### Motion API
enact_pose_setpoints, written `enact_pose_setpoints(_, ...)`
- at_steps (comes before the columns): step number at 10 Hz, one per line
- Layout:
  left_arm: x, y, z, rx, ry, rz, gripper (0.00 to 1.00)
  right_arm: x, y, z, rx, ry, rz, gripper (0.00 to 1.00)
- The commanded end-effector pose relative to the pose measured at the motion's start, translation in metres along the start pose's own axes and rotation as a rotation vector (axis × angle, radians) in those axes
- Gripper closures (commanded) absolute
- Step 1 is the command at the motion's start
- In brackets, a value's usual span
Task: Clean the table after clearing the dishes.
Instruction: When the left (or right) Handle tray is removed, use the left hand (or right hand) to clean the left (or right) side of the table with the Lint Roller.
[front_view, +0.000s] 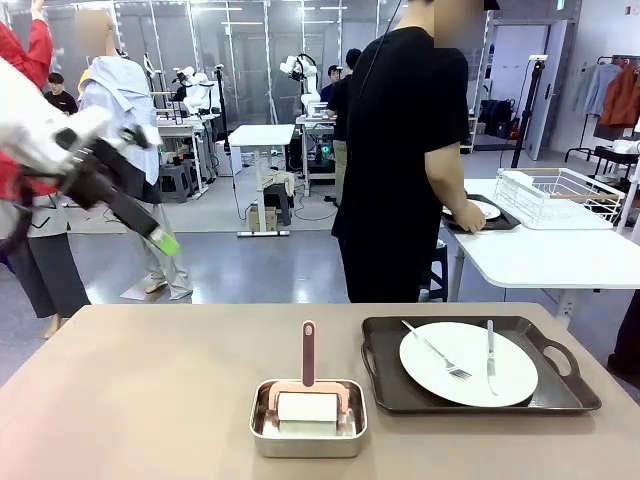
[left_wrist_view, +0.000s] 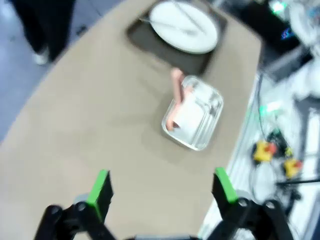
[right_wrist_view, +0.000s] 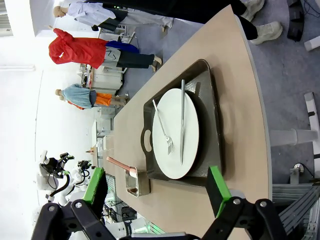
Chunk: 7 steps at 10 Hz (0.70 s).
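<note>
Both grippers have jaws spread wide w/ nothing in them: the left gripper (left_wrist_view: 161, 180) hangs in the air above the left part of the big rectangular taupe-brown table (front_view: 150, 400), and the right gripper (right_wrist_view: 156, 175) hovers apart from the dark brown handled tray (front_view: 382, 362) on the table's right side. That tray carries a round white plate (front_view: 470, 388) w/ a silver fork (front_view: 437, 350) and silver knife (front_view: 490, 355) on it. Just left of it we see a small rectangular steel pan (front_view: 262, 435) holding a white block (front_view: 308, 407) w/ a pink handle (front_view: 308, 352). The second dark tray (front_view: 503, 223) w/ its white plate (front_view: 489, 210) sits on the smaller white table (front_view: 540, 255) behind, a person's hand (front_view: 468, 221) on it.
</note>
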<state>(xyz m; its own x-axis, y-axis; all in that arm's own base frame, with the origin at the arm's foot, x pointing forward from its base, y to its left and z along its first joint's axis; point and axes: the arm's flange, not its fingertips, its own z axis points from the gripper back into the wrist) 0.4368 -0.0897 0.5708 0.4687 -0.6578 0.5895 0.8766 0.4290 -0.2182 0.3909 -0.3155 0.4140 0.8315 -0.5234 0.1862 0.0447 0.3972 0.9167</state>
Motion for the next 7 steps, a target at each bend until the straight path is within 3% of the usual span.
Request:
enact_pose_setpoints(1,-0.002,-0.023,-0.038,0.038,0.092,-0.235,0.00,-0.003,0.001,0.001,0.006,-0.002,0.007,0.00)
enact_pose_setpoints(3,0.011,-0.050,-0.072,0.045,0.154,-0.347,0.00,-0.003,0.001,0.001,0.006,-0.002,0.007,0.00)
enact_pose_setpoints(7,0.023,-0.057,-0.083,0.003,0.184,-0.337,0.00,-0.003,0.001,0.001,0.006,-0.002,0.007,0.00)
